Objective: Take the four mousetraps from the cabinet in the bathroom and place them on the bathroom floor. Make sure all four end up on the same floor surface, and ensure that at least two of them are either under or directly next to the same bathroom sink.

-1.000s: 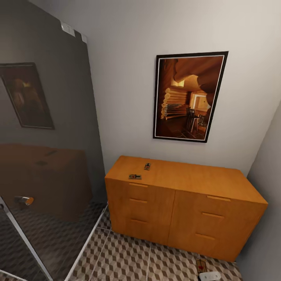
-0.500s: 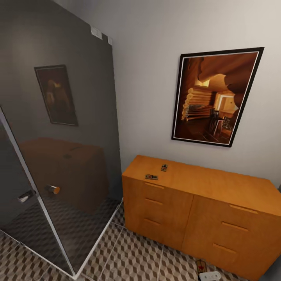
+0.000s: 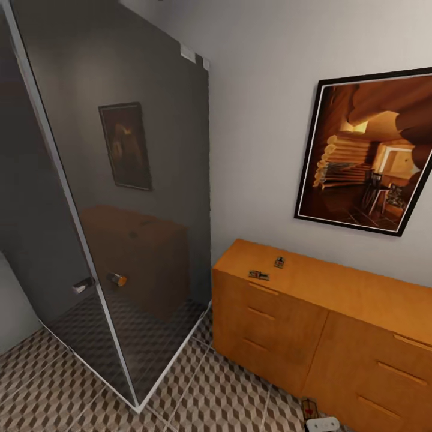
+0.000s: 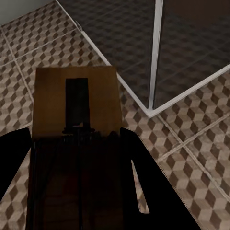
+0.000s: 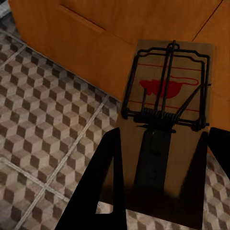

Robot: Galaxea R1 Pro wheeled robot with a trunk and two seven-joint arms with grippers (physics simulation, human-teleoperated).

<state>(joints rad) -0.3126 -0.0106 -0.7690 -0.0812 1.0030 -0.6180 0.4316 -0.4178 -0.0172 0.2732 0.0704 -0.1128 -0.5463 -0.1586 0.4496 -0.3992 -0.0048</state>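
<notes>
Two mousetraps (image 3: 259, 275) (image 3: 279, 261) lie on the left end of the honey-orange cabinet (image 3: 336, 288) top. My left gripper (image 4: 72, 139) is shut on a third mousetrap (image 4: 76, 96), seen from its top side and held above the cube-patterned bathroom floor (image 4: 191, 139). My right gripper (image 5: 163, 143) is shut on a fourth mousetrap (image 5: 167, 86) with a red mouse print and black spring bar, held close to the cabinet front (image 5: 110, 43). That trap (image 3: 309, 410) also shows low in the head view, before the cabinet. The bathroom sink is out of view.
A dark glass shower enclosure (image 3: 120, 210) with a chrome handle (image 3: 117, 279) stands left of the cabinet, its white corner frame (image 4: 153, 72) near my left hand. A framed log-cabin picture (image 3: 366, 162) hangs on the wall above the cabinet. Tiled floor (image 3: 198, 402) runs between them.
The head camera has turned left, so the cabinet and picture sit farther right in the picture and more shower glass shows. The two traps on the cabinet have not moved.
</notes>
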